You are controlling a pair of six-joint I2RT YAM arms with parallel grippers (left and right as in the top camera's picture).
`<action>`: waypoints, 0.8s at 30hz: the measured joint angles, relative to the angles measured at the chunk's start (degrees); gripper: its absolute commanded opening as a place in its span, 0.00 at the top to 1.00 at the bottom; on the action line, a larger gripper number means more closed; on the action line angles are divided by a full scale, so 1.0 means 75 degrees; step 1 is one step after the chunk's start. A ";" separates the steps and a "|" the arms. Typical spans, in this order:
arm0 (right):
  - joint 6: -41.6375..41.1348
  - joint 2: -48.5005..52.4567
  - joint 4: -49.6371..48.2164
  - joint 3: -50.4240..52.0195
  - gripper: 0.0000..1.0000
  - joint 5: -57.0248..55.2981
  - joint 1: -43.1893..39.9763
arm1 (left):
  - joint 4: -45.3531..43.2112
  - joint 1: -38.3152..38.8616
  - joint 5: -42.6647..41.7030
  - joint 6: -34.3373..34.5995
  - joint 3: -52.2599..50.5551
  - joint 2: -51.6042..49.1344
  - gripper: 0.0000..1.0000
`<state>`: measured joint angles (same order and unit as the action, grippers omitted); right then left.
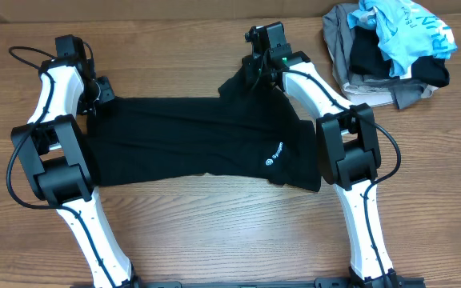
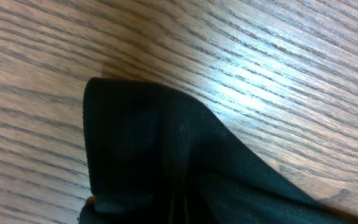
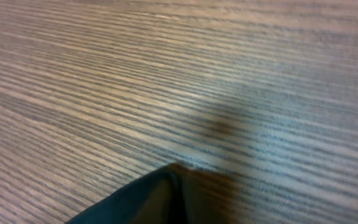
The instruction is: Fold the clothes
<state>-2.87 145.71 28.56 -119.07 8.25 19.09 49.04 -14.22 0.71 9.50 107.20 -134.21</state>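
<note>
On the wooden table (image 1: 214, 240): one black T-shirt (image 1: 190, 136), spread flat between two grippers.
Left gripper (image 1: 96, 92) and right gripper (image 1: 256, 70) each clamp its far edge; fingertips hidden by fabric. One heap (image 1: 390, 56), far right.

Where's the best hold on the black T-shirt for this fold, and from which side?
Probably the two far-edge corners of the black T-shirt, from the far side: it lies spread wide, with the left gripper and right gripper at those corners.
</note>
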 measured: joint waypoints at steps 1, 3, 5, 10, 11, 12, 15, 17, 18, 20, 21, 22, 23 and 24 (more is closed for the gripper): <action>-0.0015 0.0000 0.0020 0.0000 0.96 0.0009 0.0000 | -0.0003 0.0000 0.0000 0.0000 0.0000 -0.0009 0.96; -0.0015 0.0000 0.0070 0.0000 0.96 0.0044 -0.0017 | -0.0003 0.0000 0.0000 0.0000 0.0000 -0.0009 0.96; -0.0012 0.0000 0.0108 0.0000 0.96 0.0064 -0.0041 | -0.0003 0.0000 -0.0003 0.0000 0.0000 -0.0009 0.96; -0.0012 -0.0044 0.0140 -0.0003 0.96 0.0070 -0.0146 | 0.0058 0.0000 -0.0006 0.0000 0.0143 -0.0055 0.96; -0.0015 -0.0073 0.0149 -0.0006 0.96 0.0073 -0.0178 | 0.0102 0.0000 -0.0006 0.0000 0.0256 -0.0093 0.96; -0.0012 -0.0111 0.0198 -0.0052 0.96 0.0073 -0.0213 | 0.0154 0.0000 -0.0041 0.0000 0.0408 -0.0128 0.96; -0.0015 -0.0169 0.0405 -0.0437 0.96 0.0114 -0.0323 | 0.0388 0.0000 -0.0160 0.0000 0.0906 -0.0166 0.96; -0.0015 -0.0210 0.0653 -0.0857 0.96 0.0195 -0.0393 | 0.0577 0.0000 -0.0213 0.0000 0.1309 -0.0166 0.96; -0.0012 -0.0239 0.0828 -0.1067 0.96 0.0251 -0.0408 | 0.0656 0.0000 -0.0236 0.0000 0.1495 -0.0166 0.96; -0.0012 -0.0303 0.1341 -0.1472 0.96 0.0353 -0.0446 | 0.0889 0.0000 -0.0242 0.0000 0.1842 -0.0166 0.96; -0.0017 -0.0326 0.1679 -0.1711 0.96 0.0411 -0.0455 | 0.1003 0.0000 -0.0245 0.0000 0.1973 -0.0166 0.96; -0.0012 -0.0356 0.2189 -0.1979 0.96 0.0475 -0.0458 | 0.1122 0.0000 -0.0262 0.0000 0.2075 -0.0166 0.96; -0.0015 -0.0396 0.2716 -0.2264 0.96 0.0554 -0.0455 | 0.1262 0.0000 -0.0265 -0.0003 0.2157 -0.0166 0.96; -0.0015 -0.0423 0.3217 -0.2489 0.96 0.0624 -0.0455 | 0.1390 0.0000 -0.0265 -0.0006 0.2221 -0.0166 0.96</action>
<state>-2.98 142.54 52.69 -137.73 12.93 15.68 59.46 -14.22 -1.28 9.45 123.85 -135.46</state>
